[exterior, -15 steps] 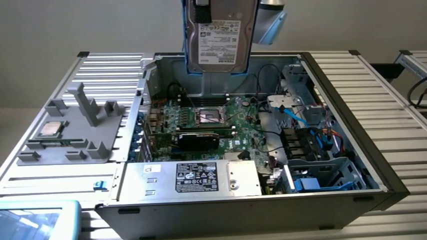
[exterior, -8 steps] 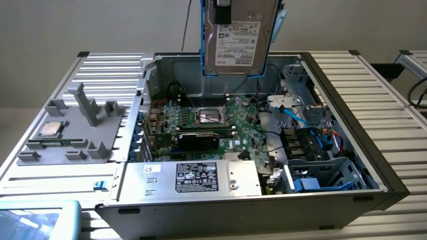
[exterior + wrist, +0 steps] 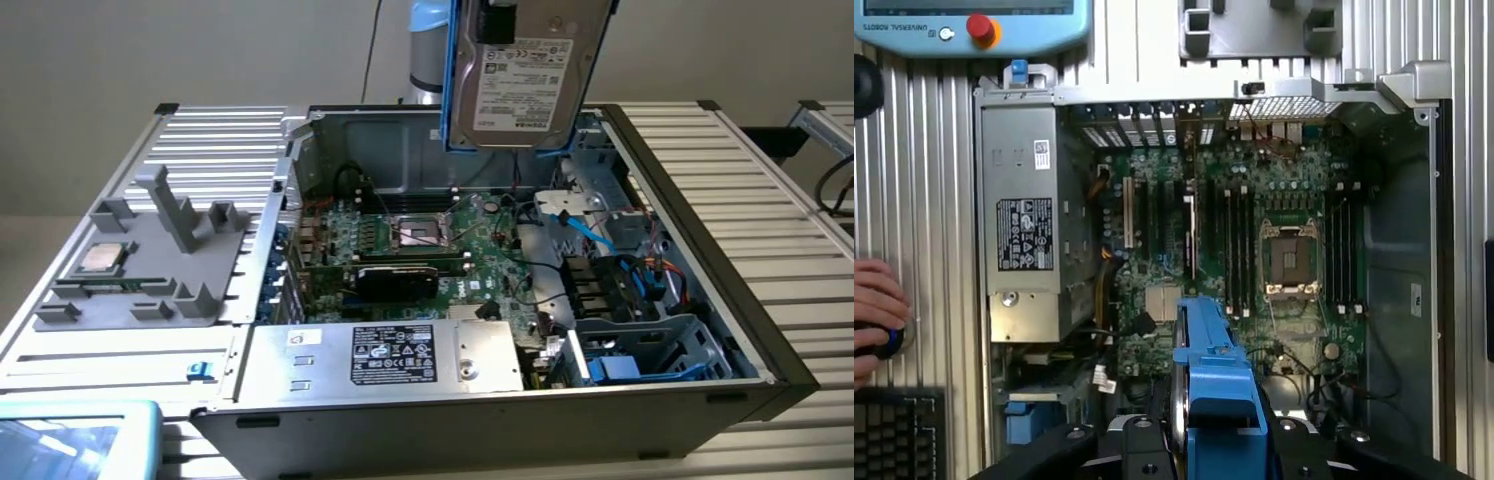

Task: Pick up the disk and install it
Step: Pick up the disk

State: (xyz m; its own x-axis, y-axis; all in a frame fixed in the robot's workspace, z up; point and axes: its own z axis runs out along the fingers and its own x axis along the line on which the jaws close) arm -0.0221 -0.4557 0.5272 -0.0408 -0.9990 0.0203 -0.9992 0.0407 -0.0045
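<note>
One disk [image 3: 523,85] is pinched between the jaws of my gripper [image 3: 1219,447]. They are closed on its blue carrier frame, and through the wrist camera I look along the frame's thin edge with the gripper's dark body on either side. In the exterior view the disk hangs upright in the air, its white label facing the camera. It is above the far part of the open computer case [image 3: 707,230], towards the exterior view's right, and touches nothing inside. A bit of the pale blue arm [image 3: 427,50] shows behind it.

Below the disk lies the green motherboard [image 3: 441,262] with its square processor socket [image 3: 416,232]. Blue cables [image 3: 597,235] run near a metal drive cage [image 3: 661,345] on the exterior view's right. A silver box with a black label [image 3: 387,355] sits in the near corner.

The case lies on its side on a table of ribbed aluminium slats [image 3: 781,170]. On the exterior view's left a grey moulded fixture [image 3: 160,250] sits on the slats and holds a small square silver chip [image 3: 104,258]. A blue-edged teach pendant [image 3: 974,25] with a red button lies near the case. A person's hand [image 3: 874,315] rests on the table, well apart from the gripper. The wall [image 3: 174,50] behind is plain and pale.
</note>
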